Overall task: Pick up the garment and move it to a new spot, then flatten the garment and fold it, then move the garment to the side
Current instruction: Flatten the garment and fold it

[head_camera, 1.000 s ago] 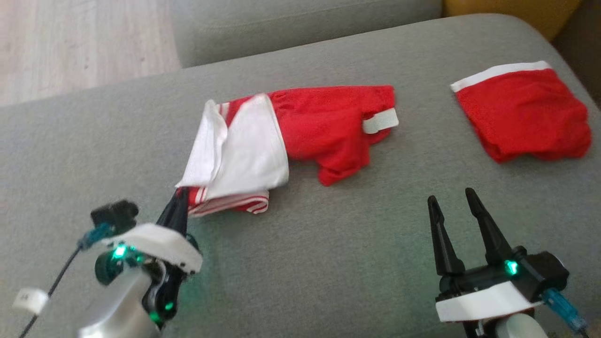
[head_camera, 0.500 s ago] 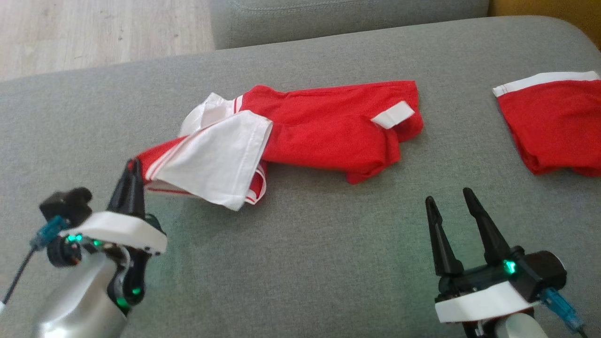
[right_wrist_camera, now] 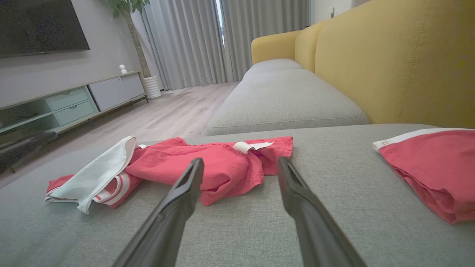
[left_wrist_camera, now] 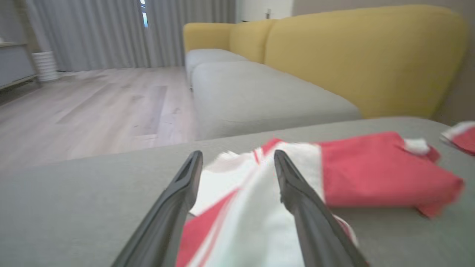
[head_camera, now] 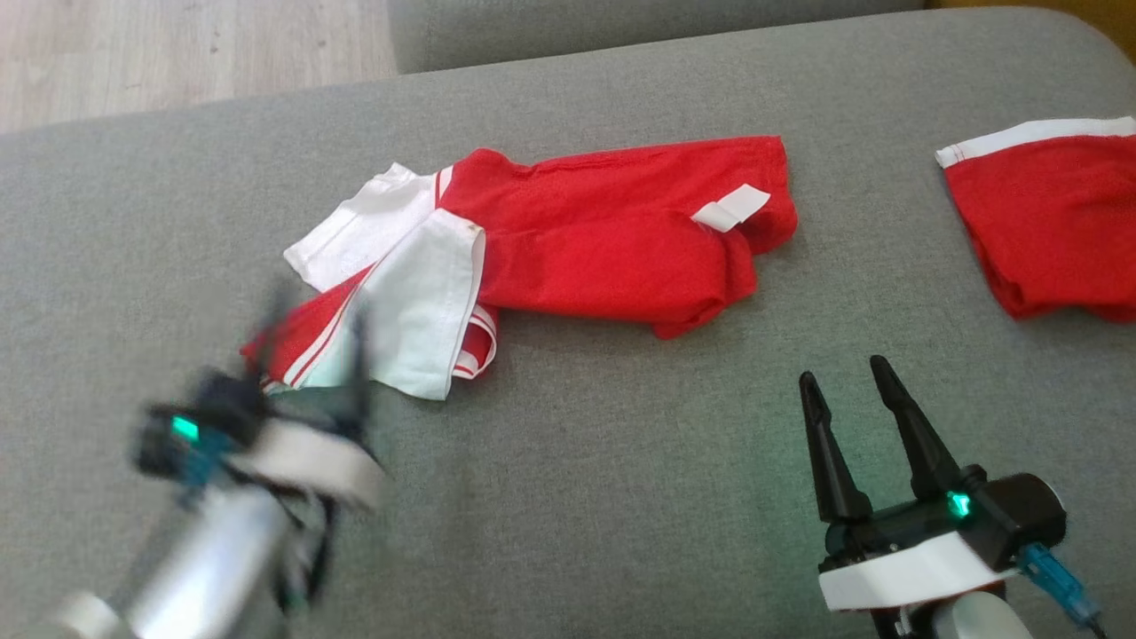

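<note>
Jaws, left: left gripper (head_camera: 315,312) stands open. In its wrist view the two dark fingers (left_wrist_camera: 178,200) are spread, with loose cloth lying between them, not pinched.
Jaws, right: right gripper (head_camera: 843,368) is open with nothing between the fingers, above bare cushion, well apart from the cloth.
Garment position: garment (head_camera: 612,240) lies crumpled on the grey seat cushion (head_camera: 577,497), near the middle. Its white end is toward the robot's left.
Hard to make out: left gripper and forearm are smeared by blur in the head view, so the fingertip outline is uncertain. Whether the tips touch the cloth cannot be told. Cloth close to the left wrist camera is also blurred.
Cut off: a second red piece (head_camera: 1047,231) with a white band runs past the right edge of the head view.
Hidden: lower layers of the garment's white end are folded under.
Garment material: thin red fabric, white panel, red-and-white striped trim, small white tab (head_camera: 729,207) near the right end.
Cushion: flat, coarse woven grey, rounded edge.
Backrest: yellow backrest (right_wrist_camera: 389,66), smooth with a stitched seam.
Floor: pale wood floor (head_camera: 177,44).
</note>
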Available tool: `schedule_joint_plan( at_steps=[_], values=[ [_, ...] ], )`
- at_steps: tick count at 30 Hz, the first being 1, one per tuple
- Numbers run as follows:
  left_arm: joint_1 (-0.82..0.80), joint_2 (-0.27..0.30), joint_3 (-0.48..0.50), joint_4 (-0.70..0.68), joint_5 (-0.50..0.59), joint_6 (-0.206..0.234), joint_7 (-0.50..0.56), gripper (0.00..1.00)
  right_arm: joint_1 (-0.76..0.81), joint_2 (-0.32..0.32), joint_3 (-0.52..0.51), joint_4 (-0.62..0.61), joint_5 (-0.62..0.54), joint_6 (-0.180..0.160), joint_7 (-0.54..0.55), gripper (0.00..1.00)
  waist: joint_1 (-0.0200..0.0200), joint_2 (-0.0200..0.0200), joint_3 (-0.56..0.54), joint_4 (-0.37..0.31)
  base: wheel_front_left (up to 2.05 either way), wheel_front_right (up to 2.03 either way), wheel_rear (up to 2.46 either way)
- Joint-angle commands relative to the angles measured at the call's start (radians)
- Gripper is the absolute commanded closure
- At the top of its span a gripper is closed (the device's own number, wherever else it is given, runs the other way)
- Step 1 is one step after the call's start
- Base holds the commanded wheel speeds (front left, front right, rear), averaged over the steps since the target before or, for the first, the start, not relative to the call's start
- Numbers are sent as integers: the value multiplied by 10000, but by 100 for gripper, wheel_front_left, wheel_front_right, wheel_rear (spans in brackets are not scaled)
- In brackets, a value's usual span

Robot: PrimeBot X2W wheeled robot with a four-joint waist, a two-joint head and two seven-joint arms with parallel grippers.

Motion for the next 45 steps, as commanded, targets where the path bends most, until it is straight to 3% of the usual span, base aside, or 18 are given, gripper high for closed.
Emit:
schedule_joint_plan(
  at_steps=[1,5,14,23,35,38,41,42,44,45],
  values=[
    [345,2,-40,-379,530,-182,-89,0,-401,-134,198,-327,-9,65,-53,0,0,0,42,4,0,0,0],
    [689,-247,-621,-39,1066,-375,-89,0,-442,-129,228,-303,-13,65,-53,0,0,0,70,7,0,0,0],
    [-142,-569,-1755,1978,2524,-75,22,0,-574,-215,310,-290,10,65,-53,0,0,0,227,-71,0,0,0],
    [-605,-1080,-1890,3051,2714,-124,-63,0,-584,-219,347,-246,29,65,-53,0,0,0,192,-246,0,0,0],
    [-983,-1291,-1663,3778,2697,-234,-88,0,-590,-261,398,-251,41,65,-53,0,0,0,271,-401,0,0,0],
    [-1000,-1307,-1564,3829,2767,-64,-89,27,-595,-264,406,-246,37,65,-53,0,0,0,275,-434,0,0,0],
    [-982,-1319,-1484,3831,2899,211,-90,39,-596,-267,398,-235,28,65,-53,0,0,0,265,-458,0,0,0],
    [-959,-1321,-1448,3824,2926,302,-90,33,-593,-266,394,-229,28,65,-53,0,0,0,259,-463,0,0,0],
    [-897,-1313,-1402,3716,3019,483,-90,6,-581,-264,380,-223,28,65,-53,0,0,0,246,-464,0,0,0],
    [-850,-1306,-1393,3659,3072,576,-90,0,-572,-262,371,-220,26,65,-53,0,0,0,239,-461,0,0,0]
  ],
)
